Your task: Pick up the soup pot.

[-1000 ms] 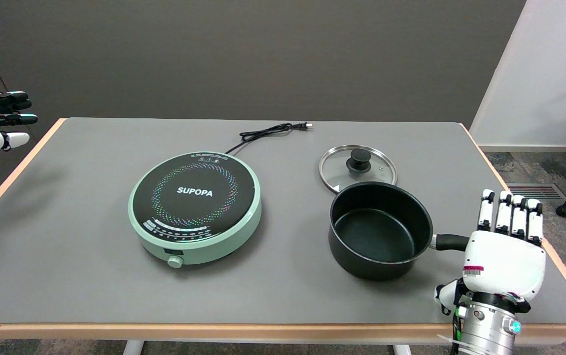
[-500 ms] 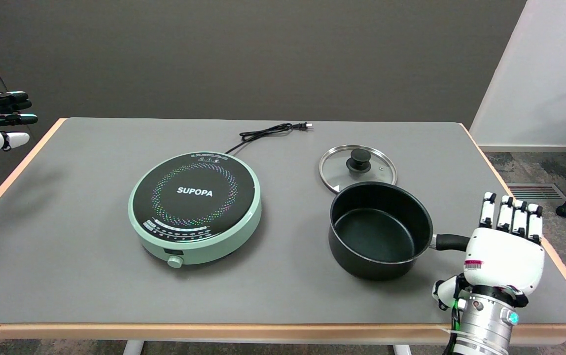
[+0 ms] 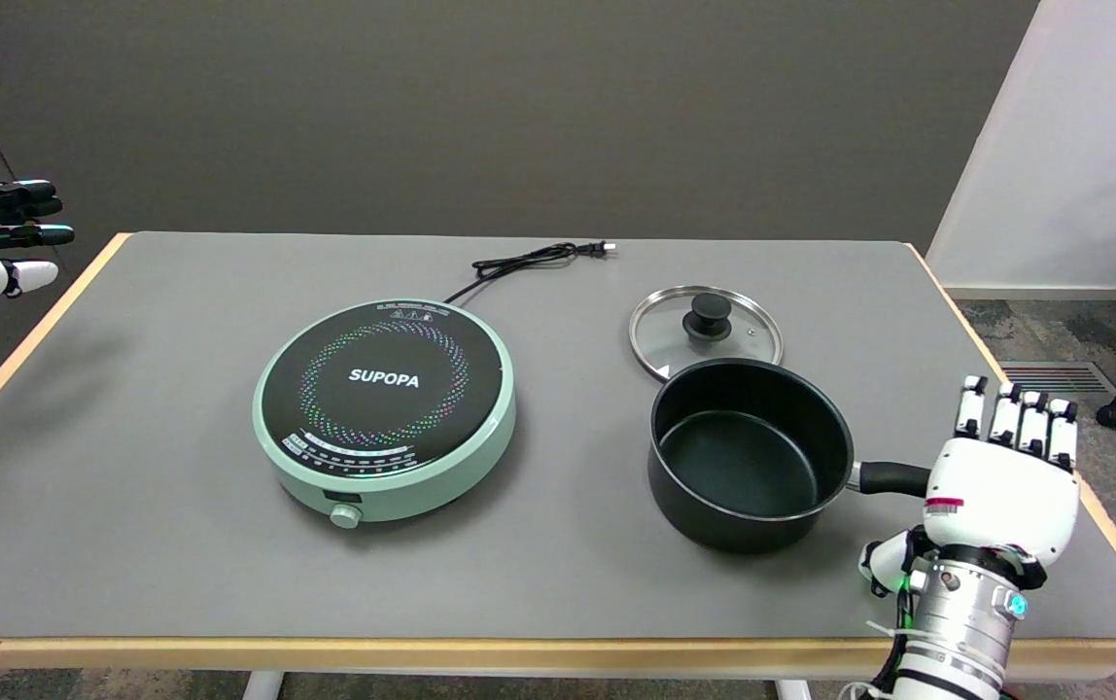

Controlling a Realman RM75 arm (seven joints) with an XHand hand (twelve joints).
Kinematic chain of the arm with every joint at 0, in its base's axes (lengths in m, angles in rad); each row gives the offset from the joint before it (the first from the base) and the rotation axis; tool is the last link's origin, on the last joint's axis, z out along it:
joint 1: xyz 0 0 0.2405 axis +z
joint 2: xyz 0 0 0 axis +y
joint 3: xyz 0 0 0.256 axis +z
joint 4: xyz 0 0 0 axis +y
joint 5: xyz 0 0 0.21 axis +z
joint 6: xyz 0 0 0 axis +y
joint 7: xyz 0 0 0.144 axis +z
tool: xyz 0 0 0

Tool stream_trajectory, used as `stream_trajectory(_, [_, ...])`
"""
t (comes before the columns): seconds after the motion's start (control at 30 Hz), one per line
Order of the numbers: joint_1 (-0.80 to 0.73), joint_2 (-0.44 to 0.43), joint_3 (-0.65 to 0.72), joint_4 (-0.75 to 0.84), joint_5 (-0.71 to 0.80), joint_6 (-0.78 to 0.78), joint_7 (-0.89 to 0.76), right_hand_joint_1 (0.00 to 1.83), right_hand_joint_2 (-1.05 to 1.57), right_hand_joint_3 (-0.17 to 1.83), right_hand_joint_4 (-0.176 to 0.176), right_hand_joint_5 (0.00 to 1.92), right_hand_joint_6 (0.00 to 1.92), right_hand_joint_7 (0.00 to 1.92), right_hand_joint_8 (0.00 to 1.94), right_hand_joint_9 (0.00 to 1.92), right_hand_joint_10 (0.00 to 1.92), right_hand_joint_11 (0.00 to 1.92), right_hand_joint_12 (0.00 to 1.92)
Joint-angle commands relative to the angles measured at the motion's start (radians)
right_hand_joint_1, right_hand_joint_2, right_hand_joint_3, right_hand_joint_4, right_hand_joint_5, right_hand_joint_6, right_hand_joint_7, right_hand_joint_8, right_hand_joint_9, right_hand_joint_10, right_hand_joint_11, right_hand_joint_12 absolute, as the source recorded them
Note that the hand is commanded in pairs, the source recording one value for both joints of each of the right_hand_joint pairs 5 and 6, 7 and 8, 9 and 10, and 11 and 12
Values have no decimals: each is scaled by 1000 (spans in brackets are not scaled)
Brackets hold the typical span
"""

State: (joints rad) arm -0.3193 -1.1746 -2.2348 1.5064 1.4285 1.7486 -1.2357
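The robot hand (image 3: 1003, 486) hides the outer end of the soup pot's handle (image 3: 890, 477).

A grey-topped table (image 3: 179, 506) with a light wooden edge carries a mint-green SUPOPA induction cooker (image 3: 384, 408) left of centre, its black power cord (image 3: 529, 261) trailing toward the far edge. Right of it stands a black soup pot (image 3: 750, 454), uncovered, with a glass lid (image 3: 706, 332) lying just behind it.

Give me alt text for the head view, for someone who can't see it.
The robot's right hand, fingers extended, covers the end of the handle of an empty black soup pot on a grey table. A glass lid lies behind the pot; a green induction cooker sits to its left.
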Motion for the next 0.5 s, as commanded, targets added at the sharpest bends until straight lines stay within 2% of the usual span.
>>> stream_trajectory(0.03, [20,45,58,3,112,-69,3,1100,-426,1290,176,229,229,229,229,229,229,229,229])
stream_trajectory(0.17, [20,46,86,-2,123,-100,4,1086,-478,1473,176,240,240,240,240,240,240,240,240])
stream_trajectory(0.27, [20,46,103,-3,123,-117,3,1096,-466,1651,176,365,365,365,365,365,365,365,365])
stream_trajectory(0.5, [19,47,139,-9,123,-162,0,1029,-276,1534,176,672,672,672,672,672,672,672,672])
